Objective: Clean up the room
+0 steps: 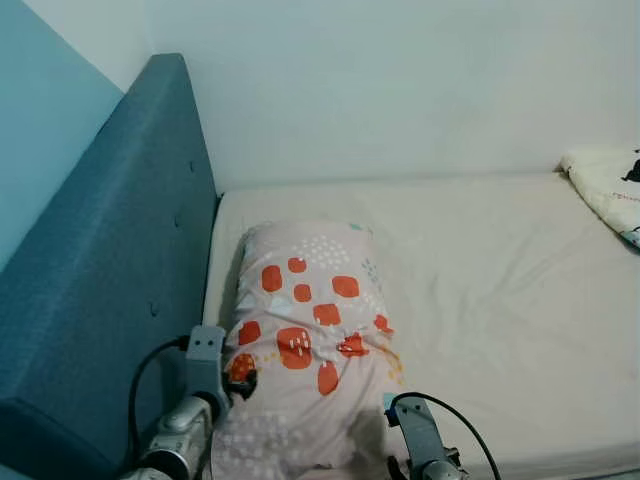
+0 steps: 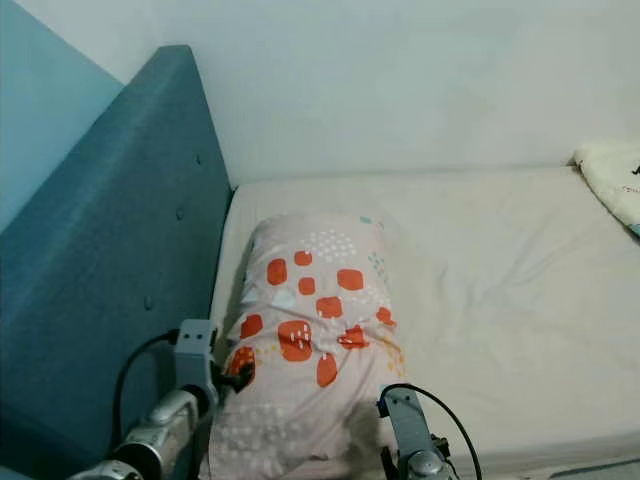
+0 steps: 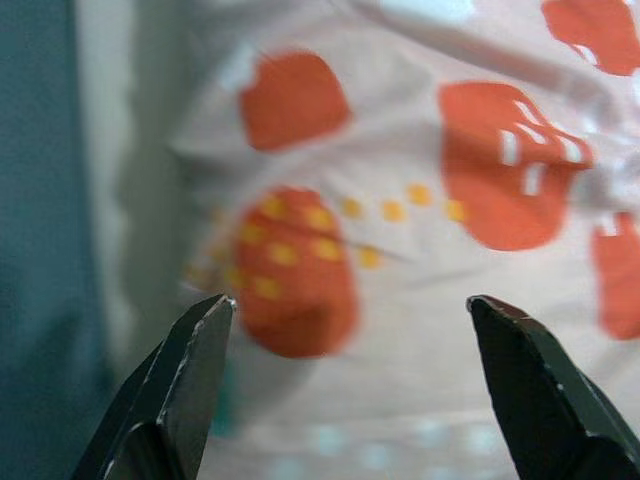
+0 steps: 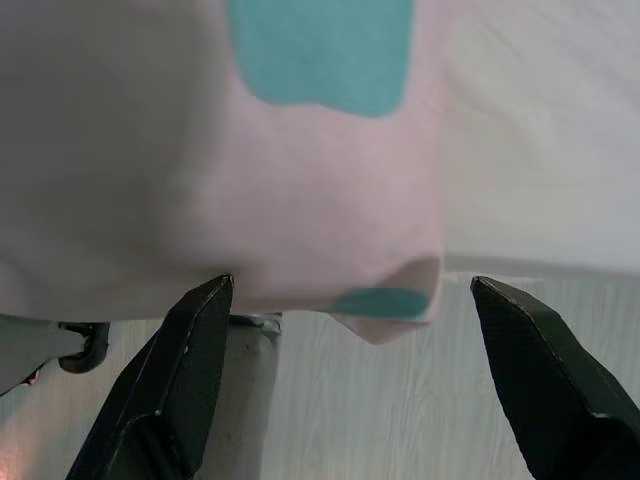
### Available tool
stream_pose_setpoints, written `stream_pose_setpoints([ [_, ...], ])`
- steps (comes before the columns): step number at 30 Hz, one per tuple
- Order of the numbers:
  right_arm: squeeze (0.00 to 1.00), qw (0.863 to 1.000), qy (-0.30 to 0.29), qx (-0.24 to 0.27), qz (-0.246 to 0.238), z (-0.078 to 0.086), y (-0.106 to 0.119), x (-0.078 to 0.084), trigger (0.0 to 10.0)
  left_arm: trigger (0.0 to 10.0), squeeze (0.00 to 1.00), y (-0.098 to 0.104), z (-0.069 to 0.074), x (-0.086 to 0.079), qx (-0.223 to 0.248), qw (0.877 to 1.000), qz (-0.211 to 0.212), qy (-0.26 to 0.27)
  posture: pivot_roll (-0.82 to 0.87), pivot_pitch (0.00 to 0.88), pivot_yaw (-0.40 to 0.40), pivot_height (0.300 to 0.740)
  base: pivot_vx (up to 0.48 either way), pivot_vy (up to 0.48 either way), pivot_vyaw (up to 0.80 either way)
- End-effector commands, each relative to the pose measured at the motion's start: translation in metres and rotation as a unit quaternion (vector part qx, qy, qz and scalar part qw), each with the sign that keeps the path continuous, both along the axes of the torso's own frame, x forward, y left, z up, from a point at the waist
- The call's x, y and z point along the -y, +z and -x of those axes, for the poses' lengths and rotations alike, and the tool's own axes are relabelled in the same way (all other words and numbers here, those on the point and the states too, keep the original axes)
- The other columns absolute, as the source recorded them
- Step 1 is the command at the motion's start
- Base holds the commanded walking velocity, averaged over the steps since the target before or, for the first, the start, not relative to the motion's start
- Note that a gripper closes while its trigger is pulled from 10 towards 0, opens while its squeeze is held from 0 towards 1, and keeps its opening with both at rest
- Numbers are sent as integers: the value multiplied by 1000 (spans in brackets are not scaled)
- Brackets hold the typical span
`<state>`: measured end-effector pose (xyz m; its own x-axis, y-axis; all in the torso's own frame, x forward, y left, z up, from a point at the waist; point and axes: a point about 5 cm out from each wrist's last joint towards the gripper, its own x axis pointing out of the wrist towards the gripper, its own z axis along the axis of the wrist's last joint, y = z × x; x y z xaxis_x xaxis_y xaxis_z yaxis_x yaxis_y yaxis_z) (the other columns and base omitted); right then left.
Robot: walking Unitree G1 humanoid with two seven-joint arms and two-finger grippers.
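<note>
On the bed (image 1: 480, 290), by my head cameras, a pink pillow (image 1: 305, 330) with orange blotches lies lengthwise on the bare cream mattress, its long side close against the blue upholstered headboard (image 1: 110, 290). A second piece of white bedding (image 1: 605, 185) sits at the far right edge, well apart from the pillow. My left gripper (image 1: 240, 378) is at the pillow's left flank, near its lower end; my right gripper (image 2: 384, 402) is at the pillow's lower right corner, by the mattress edge.

From the left wrist camera, I see the two black fingers (image 3: 175, 395) spread wide apart, released, with the pillow's patterned cover just beyond the tips and the headboard's blue to one side. I cannot tell whether they touch the fabric.

From the right wrist camera, the fingers (image 4: 175, 385) are likewise spread and released, framing the pillow's overhanging corner with its teal patches; pale wood flooring (image 4: 390, 410) shows beyond.
</note>
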<state>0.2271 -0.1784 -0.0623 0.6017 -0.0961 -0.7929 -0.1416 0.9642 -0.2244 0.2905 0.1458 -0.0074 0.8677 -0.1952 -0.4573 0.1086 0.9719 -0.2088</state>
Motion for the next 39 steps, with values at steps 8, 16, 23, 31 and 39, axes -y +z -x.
stream_pose_setpoints([
  [8, 0, 999, -14, 35, -23, 0, 1, -3, 10000, 10000, 0, 3, -5, 33, -20, 1000, 18, -4, -98, 176, 44, 735, 0, 0, 0],
  [16, 0, 998, -21, 52, -21, -9, 7, -5, 10000, 10000, 0, 26, -25, 40, 30, 999, -8, 28, -120, 221, 39, 710, 0, 0, 0],
  [23, 0, 995, -10, 83, -46, -15, 12, -14, 10000, 10000, 0, 37, -36, 10, 51, 990, -53, 124, -133, 237, 36, 675, 0, 0, 0],
  [31, 0, 988, -3, 121, -96, -20, 19, -27, 10000, 10000, 0, 42, -41, -6, 48, 985, -41, 162, -150, 254, 43, 645, 0, 0, 0],
  [39, 0, 945, -17, 242, -221, -38, 53, -45, 10000, 10000, 0, 35, -38, -4, 5, 987, 7, 161, -176, 282, 47, 597, 0, 0, 0],
])
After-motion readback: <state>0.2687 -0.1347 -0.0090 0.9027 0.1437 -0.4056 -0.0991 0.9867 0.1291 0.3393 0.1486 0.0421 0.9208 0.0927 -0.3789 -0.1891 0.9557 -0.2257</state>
